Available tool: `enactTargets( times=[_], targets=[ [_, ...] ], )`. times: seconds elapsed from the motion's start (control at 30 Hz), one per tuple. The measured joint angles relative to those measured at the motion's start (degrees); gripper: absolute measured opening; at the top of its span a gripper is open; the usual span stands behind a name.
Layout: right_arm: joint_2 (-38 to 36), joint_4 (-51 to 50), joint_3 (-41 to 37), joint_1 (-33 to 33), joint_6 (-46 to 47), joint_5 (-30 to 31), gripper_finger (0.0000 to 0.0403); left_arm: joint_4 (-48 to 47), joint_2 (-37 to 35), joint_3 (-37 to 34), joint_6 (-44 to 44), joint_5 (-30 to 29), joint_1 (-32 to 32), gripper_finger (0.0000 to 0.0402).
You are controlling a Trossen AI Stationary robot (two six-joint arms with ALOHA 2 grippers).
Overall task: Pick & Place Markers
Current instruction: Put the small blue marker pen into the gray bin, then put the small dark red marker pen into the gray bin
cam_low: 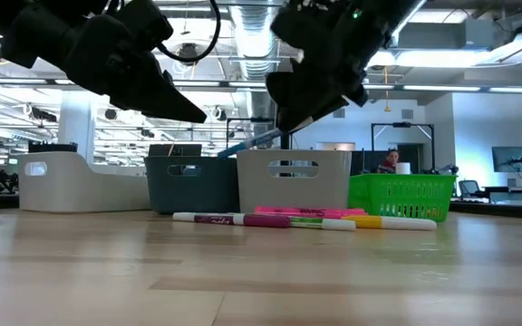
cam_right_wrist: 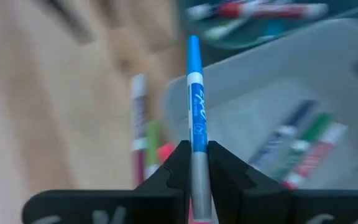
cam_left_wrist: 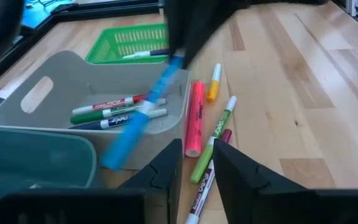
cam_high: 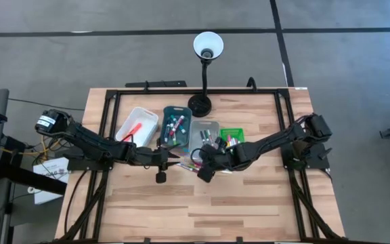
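Right gripper (cam_right_wrist: 193, 163) is clamped on a blue marker (cam_right_wrist: 194, 106); the fingers pinch its barrel low down and the blue tip sticks out ahead. In the left wrist view the same blue marker (cam_left_wrist: 140, 115) hangs tilted above the near rim of the light grey tray (cam_left_wrist: 55, 93), raised off the table. The low view shows it poking down-left out of the right gripper (cam_low: 288, 118), above the trays.

Left gripper (cam_left_wrist: 194, 171) hovers near the table's middle, just beside the light grey tray, fingers apart with a narrow gap and nothing between them. In the high view the left gripper (cam_high: 170, 157) sits close to the right one (cam_high: 202, 163), tips nearly meeting.

4 trays stand in a row toward the far edge of the table (cam_high: 249, 210): white tray (cam_high: 137, 122), dark teal tray (cam_high: 177, 125), light grey tray, green basket (cam_high: 232, 135). The light grey tray holds 3 or so markers (cam_left_wrist: 114, 109), red, green and dark caps. The green basket holds at least 1 marker (cam_left_wrist: 143, 55).

Loose markers lie on the wood just in front of the light grey tray: a pink one (cam_left_wrist: 194, 118), an orange-yellow one (cam_left_wrist: 214, 84), a green one (cam_left_wrist: 214, 137) and a magenta-printed one (cam_left_wrist: 201, 196), close together, some touching.

A desk lamp (cam_high: 207, 47) stands at the far edge.
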Motion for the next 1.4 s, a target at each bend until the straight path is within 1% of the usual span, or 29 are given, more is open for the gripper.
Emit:
enactTargets(
  times=[0.1, 0.27, 0.37, 0.47, 0.6, 0.7, 0.8, 0.87, 1.0, 1.07, 1.13, 1.2, 1.4],
  targets=[
    [-0.01, -1.19, 0.0, -0.71, 2.38, 5.83, 0.0021, 0.0, 0.0, 0.0, 0.0, 0.0, 0.0, 0.0087],
    [-0.02, -1.4, 0.0, -1.67, 4.22, 9.45, 0.0025, 0.0, 0.0, 0.0, 0.0, 0.0, 0.0, 0.0087],
    [-0.02, -4.45, 0.0, -2.07, 7.33, 11.31, 0.0032, 0.0, 0.0, 0.0, -0.01, 0.02, 0.0, 0.0087],
    [-0.02, -8.49, 0.0, -2.39, 11.39, 12.16, 0.0028, 0.0, 0.0, 0.0, -0.02, 0.02, 0.0, 0.0087],
    [0.0, -12.75, 0.0, -3.39, 18.67, 11.89, 0.0021, 0.0, 0.0, 0.0, -0.02, 0.02, 0.0, 0.0087],
    [-0.01, -13.22, -0.44, -4.07, 21.84, 11.72, 0.0033, 0.17, 0.0, 0.0, -0.03, 0.02, 0.0, 0.0087],
    [0.0, -13.33, -0.66, -4.5, 22.06, 9.56, 0.0047, 0.27, 0.0, 0.0, -0.17, 0.02, 0.0, 0.0087],
    [0.14, -13.19, -0.66, -4.76, 22.06, 7.87, 0.0048, 0.51, 0.0, 0.0, -0.17, 0.04, 0.0, 0.0087],
    [1.24, -12.69, -0.7, -4.83, 22.08, 5.46, 0.0035, 0.67, 0.0, 0.0, -0.22, 0.04, 0.0, 0.0087],
    [2.44, -11.14, -0.45, -5.2, 21.98, 2.52, 0.003, 0.82, 0.0, 0.0, -0.95, 0.04, 0.0, 0.0087],
    [3.09, -12.48, -0.83, -5.56, 20.65, 1.35, 0.0031, 0.81, -0.02, 0.0, -1.89, 0.09, 0.0, 0.0087],
    [3.89, -9.7, -0.5, -5.92, 19.63, 1.32, 0.0042, 0.45, -0.02, -0.01, -2.1, 0.66, 0.0, 0.0087],
    [3.68, -9.93, -0.63, -6.6, 18.98, 1.51, 0.01, 0.19, 1.4, 0.0, -3.33, 7.18, -0.42, 0.0087]
  ],
)
